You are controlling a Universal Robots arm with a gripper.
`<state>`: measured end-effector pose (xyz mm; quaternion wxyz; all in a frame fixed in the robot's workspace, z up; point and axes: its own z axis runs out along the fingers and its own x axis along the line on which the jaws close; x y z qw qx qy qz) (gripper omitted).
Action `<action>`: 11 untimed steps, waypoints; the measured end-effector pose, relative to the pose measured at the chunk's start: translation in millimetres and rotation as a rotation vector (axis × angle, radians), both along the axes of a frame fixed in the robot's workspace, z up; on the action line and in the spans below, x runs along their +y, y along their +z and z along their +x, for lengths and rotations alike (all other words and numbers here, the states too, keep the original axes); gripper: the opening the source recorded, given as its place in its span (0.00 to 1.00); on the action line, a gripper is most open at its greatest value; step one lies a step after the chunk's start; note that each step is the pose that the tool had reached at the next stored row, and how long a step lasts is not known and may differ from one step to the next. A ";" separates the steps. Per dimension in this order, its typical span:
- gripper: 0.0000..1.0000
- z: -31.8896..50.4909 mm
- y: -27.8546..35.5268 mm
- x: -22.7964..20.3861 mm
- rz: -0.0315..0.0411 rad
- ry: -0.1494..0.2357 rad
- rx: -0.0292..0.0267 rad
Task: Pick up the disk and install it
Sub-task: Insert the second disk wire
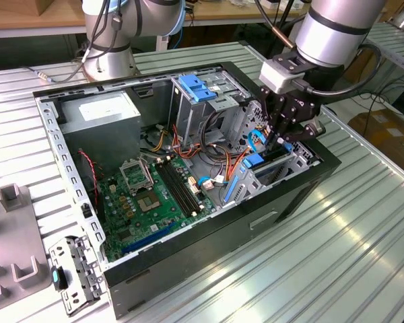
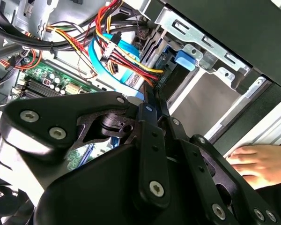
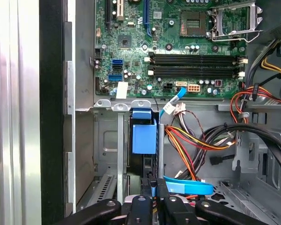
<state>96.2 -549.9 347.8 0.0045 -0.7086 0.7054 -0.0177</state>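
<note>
The arm's pincer [image 1: 278, 139] hangs over the front drive bay [image 1: 293, 161] of an open desktop computer case [image 1: 188, 256] lying on its side on a ribbed metal counter [image 1: 337, 256]. In the first wrist view, the disk [image 3: 144, 138] appears to stand on edge in that bay, its blue plastic carrier facing the camera between grey metal bay walls, just beside a bundle of red, yellow and black power cables [image 3: 192, 140] and a flat blue data cable [image 3: 187, 187]. The pincer's fingers look pressed close together directly above the disk's upper edge; whether they pinch the carrier or merely touch it cannot be told. Outside the case, a person's hand [image 2: 260, 164] rests near its outer wall. The green motherboard [image 1: 155, 195] lies close beside the bay.

A drive of this kind is likely dense and rigid for its size, with smooth metal faces that slip easily and internals that resent knocks. The plastic rails probably give the surest hold, taken squarely across the narrow edges, clear of the label face and the connector end.
</note>
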 end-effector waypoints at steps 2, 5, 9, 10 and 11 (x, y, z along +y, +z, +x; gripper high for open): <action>0.16 0.0 -2.2 -0.1 0.0018 0.000 0.0000; 0.16 -0.1 -7.5 -1.1 0.0013 0.000 0.0002; 0.16 0.0 -9.8 -1.8 0.0032 0.000 0.0001; 0.16 0.0 -9.9 -1.8 0.0033 0.000 0.0001; 0.16 0.0 -9.9 -1.8 0.0033 0.000 0.0001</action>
